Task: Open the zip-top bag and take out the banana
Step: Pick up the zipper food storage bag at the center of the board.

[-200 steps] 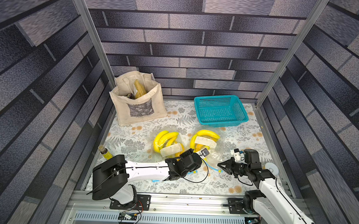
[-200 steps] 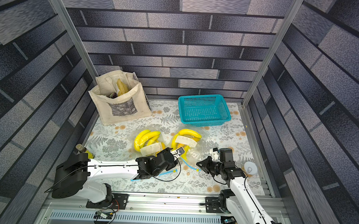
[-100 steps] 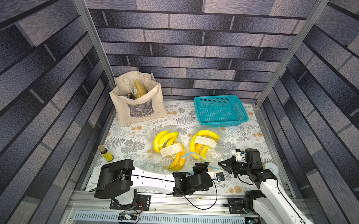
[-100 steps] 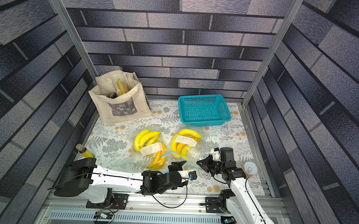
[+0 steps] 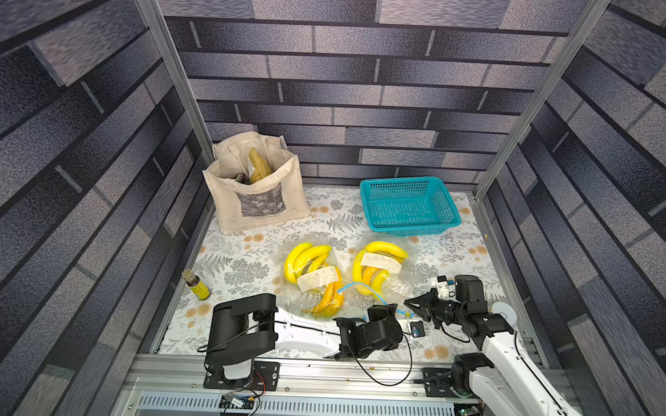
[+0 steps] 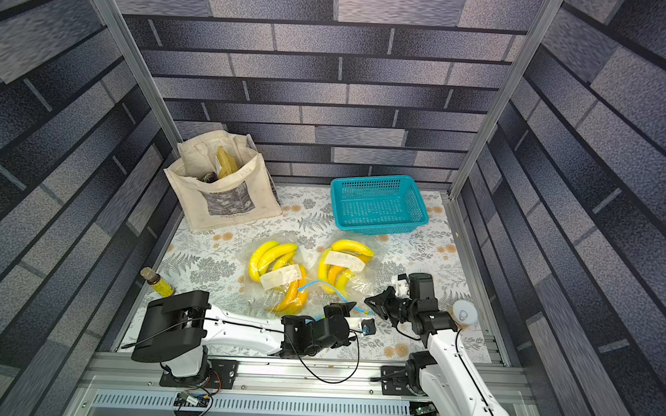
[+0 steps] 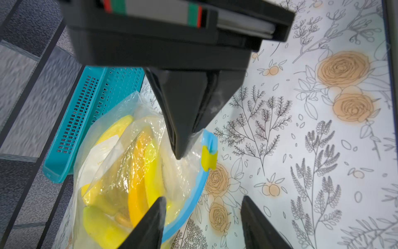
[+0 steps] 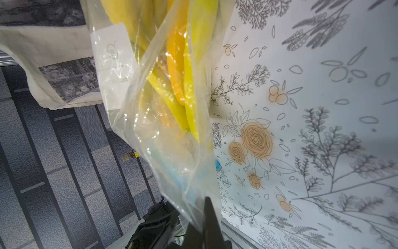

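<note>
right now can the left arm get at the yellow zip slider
probably yes: the yellow slider sits just ahead of the open left tool, nothing between, though the right tool is close

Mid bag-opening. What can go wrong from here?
1. The right gripper is shut on thin film only, at the zip-top bag corner; a hard pull may slip it free.
2. The left gripper is open astride the blue zip track, short of the yellow slider; closing here may miss it.
</note>
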Controlling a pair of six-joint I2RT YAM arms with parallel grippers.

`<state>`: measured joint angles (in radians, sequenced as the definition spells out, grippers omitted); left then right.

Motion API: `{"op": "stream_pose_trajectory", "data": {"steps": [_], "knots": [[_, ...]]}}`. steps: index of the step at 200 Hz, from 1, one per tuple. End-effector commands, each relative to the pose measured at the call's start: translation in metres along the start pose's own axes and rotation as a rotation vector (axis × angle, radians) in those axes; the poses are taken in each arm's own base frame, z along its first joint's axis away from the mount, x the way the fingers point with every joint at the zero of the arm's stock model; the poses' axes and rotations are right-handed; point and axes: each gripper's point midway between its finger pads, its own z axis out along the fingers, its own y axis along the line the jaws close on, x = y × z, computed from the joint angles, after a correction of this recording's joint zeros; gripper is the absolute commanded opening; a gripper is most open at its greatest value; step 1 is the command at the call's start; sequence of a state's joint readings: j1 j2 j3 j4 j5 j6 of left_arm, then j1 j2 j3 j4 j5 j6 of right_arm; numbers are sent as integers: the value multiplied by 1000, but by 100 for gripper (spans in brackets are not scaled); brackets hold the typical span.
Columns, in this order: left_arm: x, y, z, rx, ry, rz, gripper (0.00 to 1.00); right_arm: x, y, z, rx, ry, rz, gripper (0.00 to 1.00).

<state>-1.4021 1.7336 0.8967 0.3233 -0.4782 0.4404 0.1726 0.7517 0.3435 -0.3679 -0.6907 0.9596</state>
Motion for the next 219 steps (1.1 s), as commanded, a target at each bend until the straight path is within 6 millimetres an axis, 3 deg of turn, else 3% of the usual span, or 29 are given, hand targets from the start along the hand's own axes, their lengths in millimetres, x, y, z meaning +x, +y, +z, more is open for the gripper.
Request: {"op": "stream_pose_trajectory", "data": {"steps": [1, 53, 85, 198, 210, 219], "knots": [[-8, 4, 9, -7, -18, -6, 49, -2, 20, -5, -54, -5, -32, 0], [2, 7, 15, -13, 6, -16, 46, -2, 26, -7, -65, -9, -32, 0], [5, 14, 17, -31, 17, -40, 33, 0, 23, -7, -64, -3, -28, 0], [-1, 38, 21, -138, 20, -56, 4, 5, 13, -7, -42, -1, 0, 0], [-1, 40, 18, -143, 19, -60, 3, 4, 12, -8, -32, -10, -9, 7], [-1, 42, 15, -140, 15, -68, 3, 3, 12, -9, -25, -18, -16, 21]]}}
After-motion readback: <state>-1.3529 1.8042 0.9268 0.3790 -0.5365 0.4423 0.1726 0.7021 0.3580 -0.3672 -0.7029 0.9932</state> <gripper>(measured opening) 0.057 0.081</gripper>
